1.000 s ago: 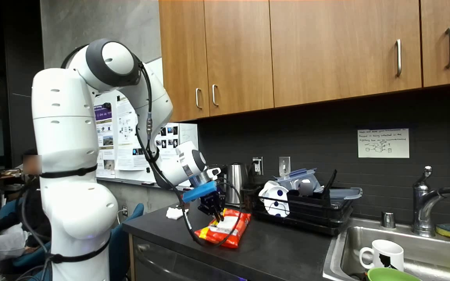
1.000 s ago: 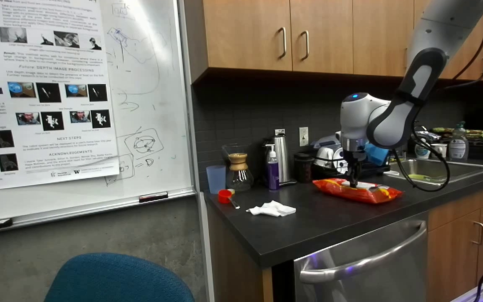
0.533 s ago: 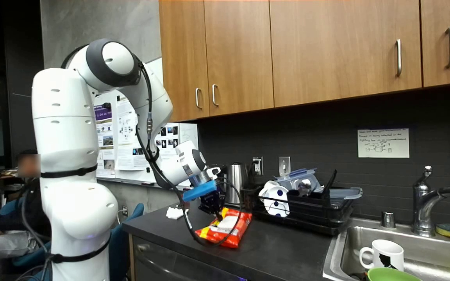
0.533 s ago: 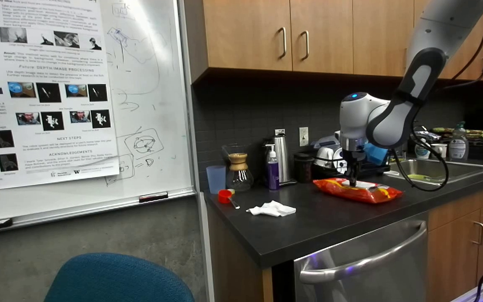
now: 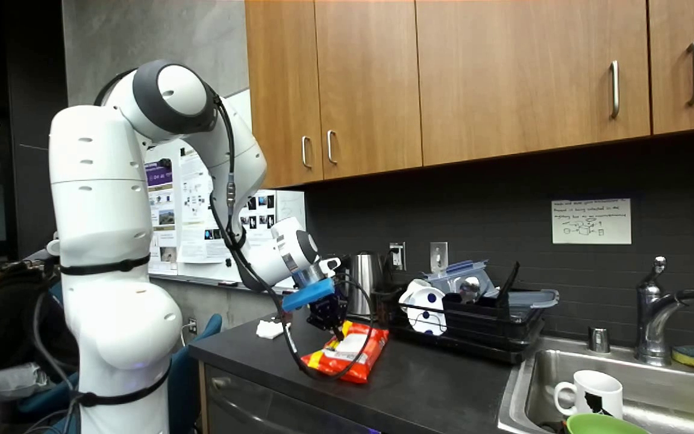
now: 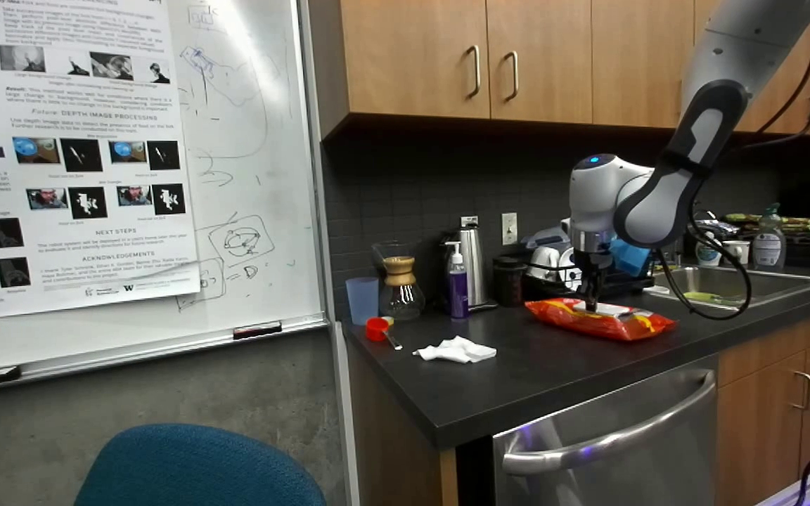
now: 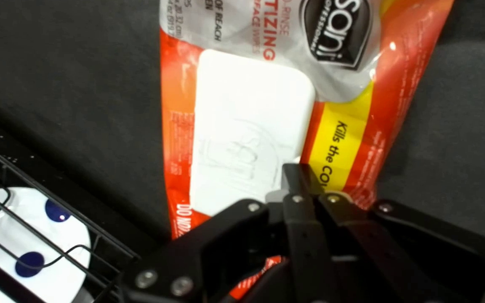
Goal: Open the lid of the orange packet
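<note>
On the dark grey table point(image 5: 431, 389), a black wire dish rack point(image 5: 488, 337) stands just beside the orange-red plastic packet point(image 6: 605, 327), whose white, round-cornered plastic lid point(image 7: 246, 118) lies flat on top. The black jointed fingers point(image 7: 295, 181), seemingly parted a second ago, are now pressed together over the packet at the lid's edge, likely ready to pry, though whether they pinch it I cannot tell

In an exterior view I see my hand point(image 6: 591, 305) pointing down at the white lid point(image 6: 610, 310) of the orange packet point(image 6: 609, 326); a purple pump bottle point(image 6: 458, 292) shares the bench point(image 6: 503, 383).
</note>
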Motion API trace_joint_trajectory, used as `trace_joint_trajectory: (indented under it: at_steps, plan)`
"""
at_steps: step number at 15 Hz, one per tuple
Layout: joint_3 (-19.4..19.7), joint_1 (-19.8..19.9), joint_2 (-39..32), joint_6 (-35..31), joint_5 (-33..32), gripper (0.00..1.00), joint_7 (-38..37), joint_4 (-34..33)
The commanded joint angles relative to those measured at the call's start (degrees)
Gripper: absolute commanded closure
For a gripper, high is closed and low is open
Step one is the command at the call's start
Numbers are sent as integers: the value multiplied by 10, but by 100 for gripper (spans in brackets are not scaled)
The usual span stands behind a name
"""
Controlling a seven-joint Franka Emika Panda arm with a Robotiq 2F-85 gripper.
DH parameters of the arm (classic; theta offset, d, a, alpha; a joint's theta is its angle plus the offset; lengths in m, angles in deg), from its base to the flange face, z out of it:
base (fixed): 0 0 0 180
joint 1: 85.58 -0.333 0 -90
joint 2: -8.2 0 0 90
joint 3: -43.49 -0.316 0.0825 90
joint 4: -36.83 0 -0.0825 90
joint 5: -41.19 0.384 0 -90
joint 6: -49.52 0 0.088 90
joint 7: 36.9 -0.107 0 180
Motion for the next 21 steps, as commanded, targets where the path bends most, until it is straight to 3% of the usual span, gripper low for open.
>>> trace_joint_trajectory:
  at_steps: [1, 2, 4, 8, 11, 14, 16, 17, 18, 19, 20, 21]
  plan:
    - [0, 2, 3, 4, -10, 98, -5, -5]
    - [0, 2, 2, 4, -11, 74, -6, -5]
    - [0, 2, 1, 4, -12, 71, -7, -5]
    - [0, 2, -3, 3, -13, 49, -8, -5]
    - [1, 3, -5, 3, -11, 51, -7, -6]
    - [1, 3, -9, 3, -11, 74, -7, -8]
    - [2, 3, -12, 2, -11, 98, -7, -8]
    - [2, 3, -14, 2, -11, 100, -6, -9]
    - [2, 3, -15, 2, -10, 100, -6, -10]
    - [2, 3, -15, 2, -11, 94, -7, -10]
    - [2, 4, -15, 2, -12, 68, -7, -10]
    - [3, 4, -15, 2, -12, 68, -7, -10]
